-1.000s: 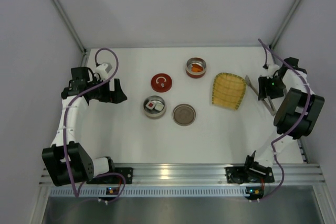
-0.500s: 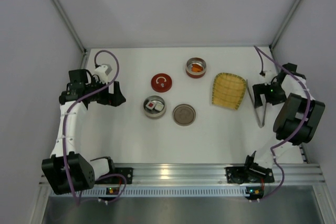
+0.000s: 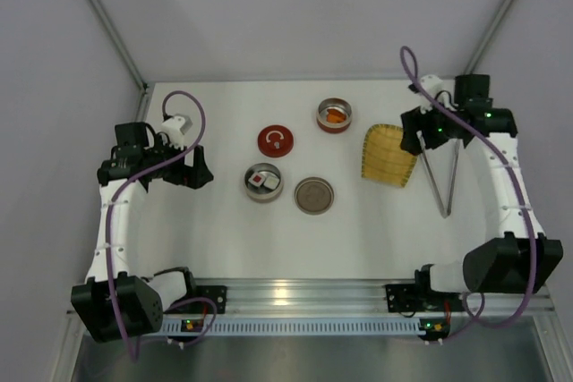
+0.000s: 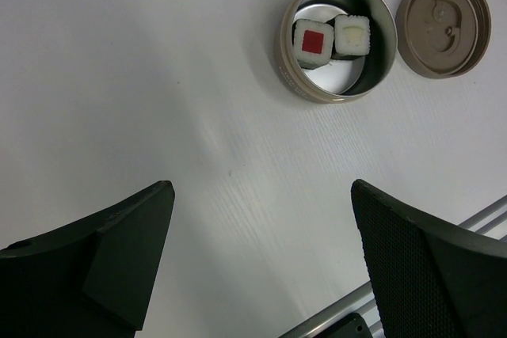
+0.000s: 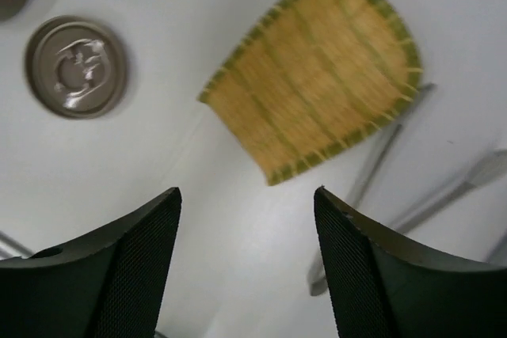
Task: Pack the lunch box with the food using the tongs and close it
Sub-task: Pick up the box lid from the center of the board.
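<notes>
Overhead view of a white table with two robot arms bolted at its near edge. Closest to the arm bases, a brown round lid lies flat. Just to its left stands an open silver tin. Two bite-size pieces sit side by side in that tin: a white one with a red centre and a white one with a pale centre. Left of the tin and well apart from it, the left gripper hangs over bare table, its pincer spread wide with nothing in it. On the right side the tongs lie on the table, held by neither arm. Their joined end points toward the near edge and their two arms fan out away from it, just right of a yellow woven mat. The right gripper hovers over the mat's far right corner, its pincer apart and empty. Farther back, a red lid lies beyond the open tin. Farthest of all, a second tin holds an orange piece.
</notes>
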Robot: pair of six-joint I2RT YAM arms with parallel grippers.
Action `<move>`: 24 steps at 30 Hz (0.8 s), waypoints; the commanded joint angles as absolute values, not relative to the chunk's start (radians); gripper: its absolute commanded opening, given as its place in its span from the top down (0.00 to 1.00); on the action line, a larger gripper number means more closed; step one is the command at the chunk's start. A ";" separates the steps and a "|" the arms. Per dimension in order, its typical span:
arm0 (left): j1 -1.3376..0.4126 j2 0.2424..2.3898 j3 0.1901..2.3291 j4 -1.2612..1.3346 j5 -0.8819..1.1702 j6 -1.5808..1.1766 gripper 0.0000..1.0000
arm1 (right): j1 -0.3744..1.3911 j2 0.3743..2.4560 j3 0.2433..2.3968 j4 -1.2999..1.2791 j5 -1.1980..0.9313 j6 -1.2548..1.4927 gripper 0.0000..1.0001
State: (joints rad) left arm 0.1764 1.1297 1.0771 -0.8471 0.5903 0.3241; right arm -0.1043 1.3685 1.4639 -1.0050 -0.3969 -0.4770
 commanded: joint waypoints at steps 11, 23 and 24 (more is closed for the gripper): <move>0.183 1.066 1.034 -0.890 0.620 0.331 0.02 | 0.448 1.656 1.387 -0.813 -0.288 -0.144 0.48; 0.183 1.089 0.996 -0.858 0.575 0.304 0.02 | 0.535 1.888 1.469 -0.762 -0.264 -0.118 0.53; 0.183 1.092 0.997 -0.856 0.577 0.302 0.02 | 0.538 1.899 1.474 -0.759 -0.261 -0.115 0.54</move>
